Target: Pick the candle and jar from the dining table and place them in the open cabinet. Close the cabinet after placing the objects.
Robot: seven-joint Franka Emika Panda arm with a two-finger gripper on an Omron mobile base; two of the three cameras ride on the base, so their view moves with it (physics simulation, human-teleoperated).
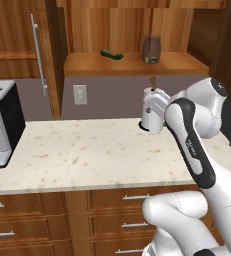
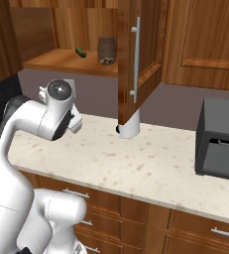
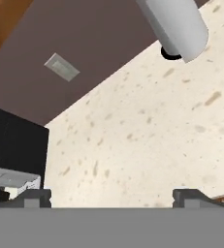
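Gripper [image 3: 111,197] jaws stand wide apart with nothing between them, fingertips [image 3: 36,197] cut off by the frame bottom. Directly ahead of the jaws is bare cream speckled counter [image 3: 147,126]. Further ahead and to one side stands a white paper-towel roll [image 3: 174,24], upright on a dark base, its top cropped in the hand view and hidden behind the door in the right base view. Off the other finger sits a black and silver coffee machine, partly cut off. Beyond the counter are a grey-brown wall and a pale outlet plate [image 3: 61,66].

Well above and beyond the jaws, the cabinet [image 1: 137,62] is open; the jar [image 1: 151,49] stands upright on its shelf, long axis vertical, and looks grey-brown, its details hard to make out. Beside it, apart, lies a small green item [image 1: 111,54], lengthwise along the shelf, too small to identify. The cabinet door [image 2: 136,59] hangs open with its silver bar handle vertical. Drawers [image 1: 122,220] run below the counter.
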